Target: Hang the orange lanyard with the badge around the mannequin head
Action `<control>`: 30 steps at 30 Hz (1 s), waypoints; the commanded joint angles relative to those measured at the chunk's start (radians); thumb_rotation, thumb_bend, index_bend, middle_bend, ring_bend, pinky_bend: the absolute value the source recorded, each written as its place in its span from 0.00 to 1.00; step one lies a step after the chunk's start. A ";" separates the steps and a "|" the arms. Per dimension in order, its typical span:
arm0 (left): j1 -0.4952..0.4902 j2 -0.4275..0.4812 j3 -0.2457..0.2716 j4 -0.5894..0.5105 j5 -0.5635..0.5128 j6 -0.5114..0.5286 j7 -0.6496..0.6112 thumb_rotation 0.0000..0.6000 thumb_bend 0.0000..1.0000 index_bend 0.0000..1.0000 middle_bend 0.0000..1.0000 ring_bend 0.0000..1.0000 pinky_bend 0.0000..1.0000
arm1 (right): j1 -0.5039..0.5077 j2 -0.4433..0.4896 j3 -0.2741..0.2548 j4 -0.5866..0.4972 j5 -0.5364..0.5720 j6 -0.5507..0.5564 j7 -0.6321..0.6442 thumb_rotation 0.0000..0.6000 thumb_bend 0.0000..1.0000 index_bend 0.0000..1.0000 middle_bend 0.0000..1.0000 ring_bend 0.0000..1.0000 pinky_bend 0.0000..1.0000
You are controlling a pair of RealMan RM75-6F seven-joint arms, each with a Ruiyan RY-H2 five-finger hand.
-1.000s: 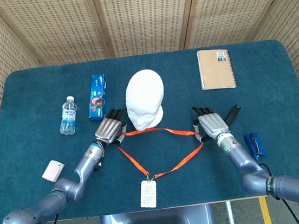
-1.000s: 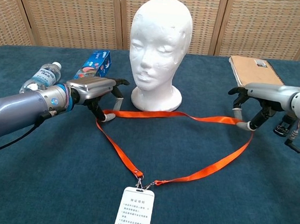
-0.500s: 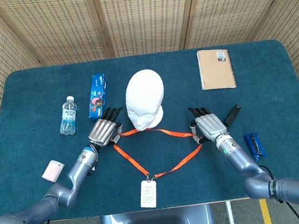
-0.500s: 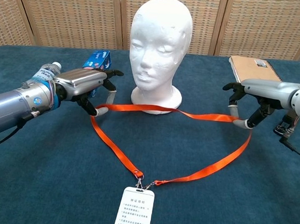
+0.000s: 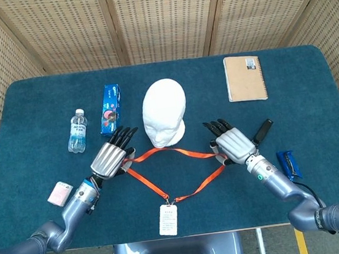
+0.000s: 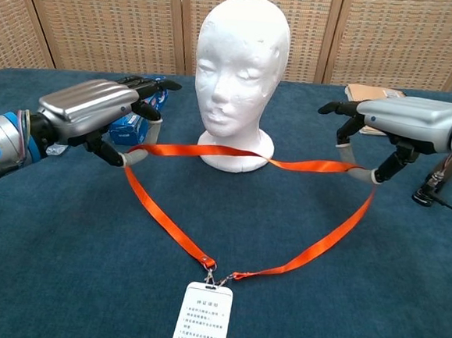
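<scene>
Both hands have risen and drawn back toward the robot over the last second, lifting the strap's top span off the cloth so it now hangs slack across the base of the mannequin head [image 6: 241,68], which stands white and upright mid-table, facing the robot.

Largest of the task's things, that head looks rigid but probably light, perhaps foam, so a snagging strap could tip it; the loop will likely need to clear the crown from above.

The orange lanyard [image 6: 163,224] is a flat, soft ribbon, limp where unsupported and probably slippery. It forms a triangle: top edge curving between the hands just in front of the head's base, two sides falling to a metal clip near the table's front edge. Holding it at the two upper corners, as now, seems the sensible grip, since it keeps the loop open.

The left hand [image 6: 97,116] pinches the left corner between thumb and a finger, other fingers extended. The right hand [image 6: 386,127] pinches the right corner likewise.

The badge [image 6: 204,318], a white printed card, lies flat below the clip; it seems a light weight.
</scene>
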 commanded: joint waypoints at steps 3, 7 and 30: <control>0.019 0.066 0.015 -0.087 0.058 0.078 0.042 1.00 0.44 0.74 0.00 0.00 0.00 | -0.005 0.043 -0.023 -0.042 -0.069 0.035 -0.018 1.00 0.67 0.70 0.00 0.00 0.00; 0.021 0.107 0.013 -0.141 0.087 0.107 0.071 1.00 0.44 0.74 0.00 0.00 0.00 | -0.007 0.065 -0.015 -0.078 -0.069 0.043 -0.043 1.00 0.67 0.70 0.00 0.00 0.00; 0.018 0.278 -0.090 -0.345 0.076 0.166 0.079 1.00 0.44 0.75 0.00 0.00 0.00 | -0.028 0.193 0.094 -0.276 0.004 0.117 -0.066 1.00 0.67 0.70 0.00 0.00 0.00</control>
